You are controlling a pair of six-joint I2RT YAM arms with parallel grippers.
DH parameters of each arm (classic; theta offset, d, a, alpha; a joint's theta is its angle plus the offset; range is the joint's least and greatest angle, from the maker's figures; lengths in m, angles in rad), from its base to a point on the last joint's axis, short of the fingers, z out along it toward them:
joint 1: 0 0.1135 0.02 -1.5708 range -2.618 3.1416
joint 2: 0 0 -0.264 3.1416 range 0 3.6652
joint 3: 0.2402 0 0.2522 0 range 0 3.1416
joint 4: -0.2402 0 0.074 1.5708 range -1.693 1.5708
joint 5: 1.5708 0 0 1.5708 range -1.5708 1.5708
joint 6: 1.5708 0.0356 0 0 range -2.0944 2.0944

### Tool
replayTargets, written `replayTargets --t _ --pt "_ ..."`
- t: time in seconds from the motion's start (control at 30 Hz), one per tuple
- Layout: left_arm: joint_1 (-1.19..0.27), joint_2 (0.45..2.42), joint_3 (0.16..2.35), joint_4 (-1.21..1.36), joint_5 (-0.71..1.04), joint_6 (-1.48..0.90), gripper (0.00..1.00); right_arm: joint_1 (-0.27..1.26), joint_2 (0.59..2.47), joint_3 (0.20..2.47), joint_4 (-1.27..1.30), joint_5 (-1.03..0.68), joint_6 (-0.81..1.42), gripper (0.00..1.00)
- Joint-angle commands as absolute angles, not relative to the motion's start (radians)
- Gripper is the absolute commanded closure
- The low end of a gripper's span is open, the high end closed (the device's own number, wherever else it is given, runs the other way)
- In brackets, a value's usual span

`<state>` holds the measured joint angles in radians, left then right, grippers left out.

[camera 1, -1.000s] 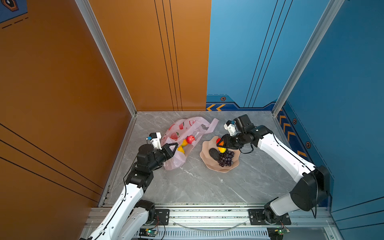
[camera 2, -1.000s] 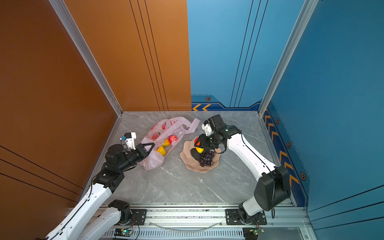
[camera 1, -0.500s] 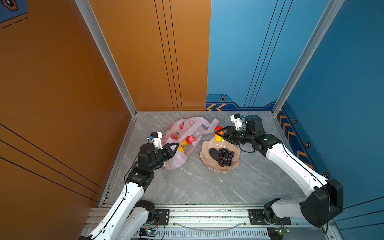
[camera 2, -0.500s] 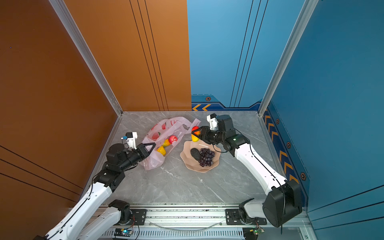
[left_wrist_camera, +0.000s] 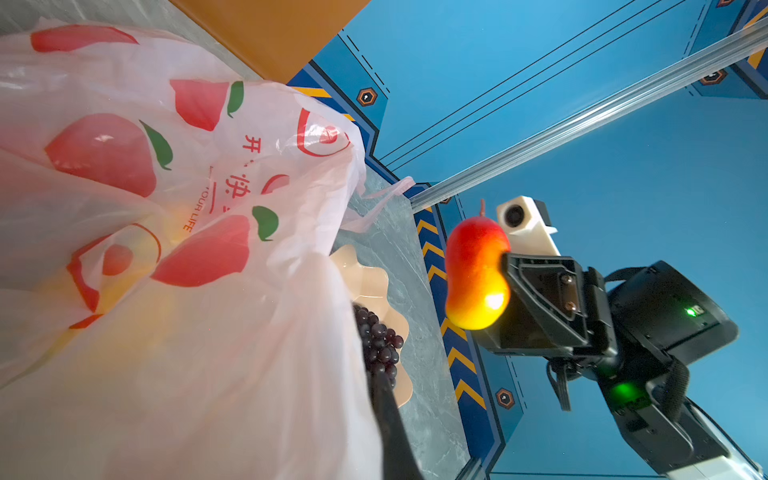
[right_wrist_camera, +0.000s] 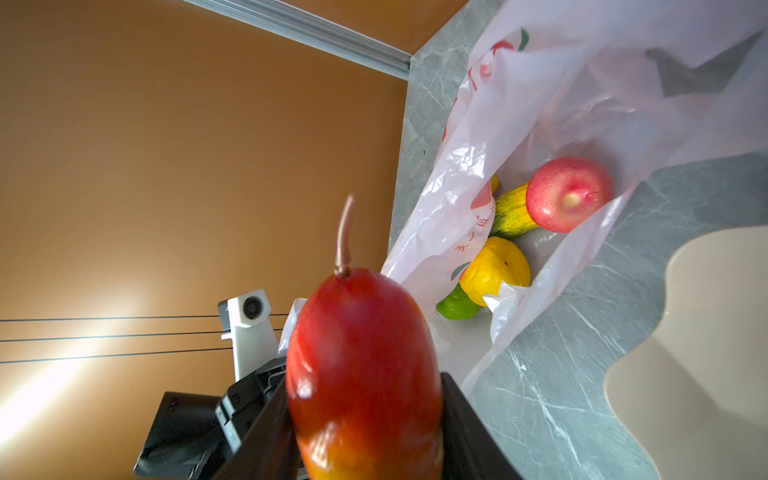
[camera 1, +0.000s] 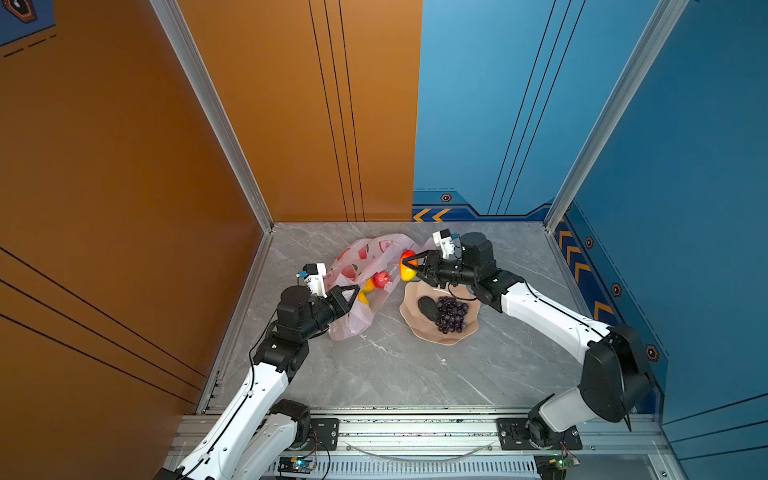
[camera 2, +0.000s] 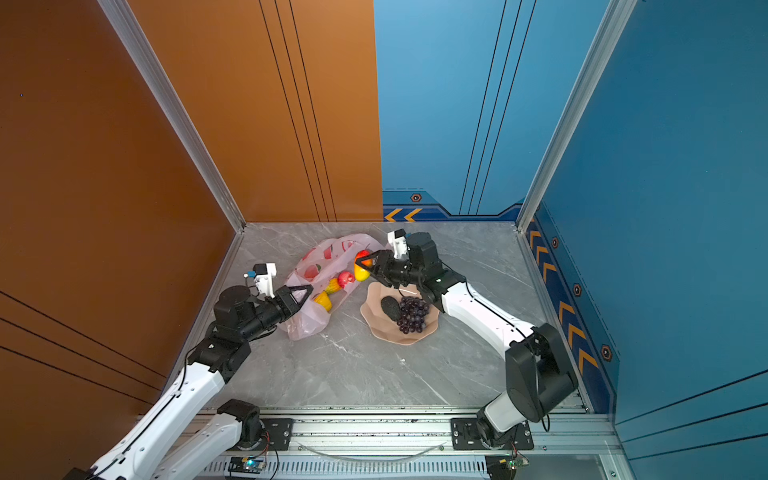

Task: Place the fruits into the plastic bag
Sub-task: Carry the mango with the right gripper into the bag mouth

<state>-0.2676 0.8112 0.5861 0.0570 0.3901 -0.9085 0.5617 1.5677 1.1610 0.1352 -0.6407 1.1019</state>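
Note:
The pale-pink plastic bag (camera 1: pixel 365 253) (camera 2: pixel 328 259) lies at the back left with its mouth facing right. My left gripper (camera 1: pixel 352 291) (camera 2: pixel 306 291) is shut on the bag's near edge and holds it up. Inside lie a red apple (camera 1: pixel 381 279) (right_wrist_camera: pixel 569 193), a yellow pepper (right_wrist_camera: pixel 494 270), a green fruit (right_wrist_camera: pixel 457 308) and a green-yellow cucumber shape (right_wrist_camera: pixel 513 212). My right gripper (camera 1: pixel 409 264) is shut on a red-yellow mango (camera 2: pixel 361 266) (left_wrist_camera: pixel 476 274) (right_wrist_camera: pixel 361 365), in the air just right of the bag's mouth.
A peach scalloped bowl (camera 1: pixel 442 337) (camera 2: pixel 399 338) stands right of the bag, below my right wrist. It holds a dark avocado (camera 1: pixel 428 308) and a purple grape bunch (camera 1: pixel 452 314). Orange and blue walls close the back and sides.
My right gripper has lifted the mango out of the bowl and carried it back and left to the bag's mouth. The left arm and the bag have stayed put.

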Motion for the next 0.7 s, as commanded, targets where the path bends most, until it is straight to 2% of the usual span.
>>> replayTargets --t 0.0,0.3,0.67 --pt "-0.279 0.805 0.623 0.072 0.39 -0.894 1.0 0.597 1.62 1.222 0.241 -0.668 1.162 0.55" --pt "-0.285 0.789 0.623 0.071 0.385 -0.894 1.0 0.662 1.76 1.291 0.275 -0.685 1.193 0.56" --pt "-0.288 0.792 0.635 0.069 0.382 -0.893 1.0 0.685 1.779 1.223 0.233 -0.677 1.17 0.57"
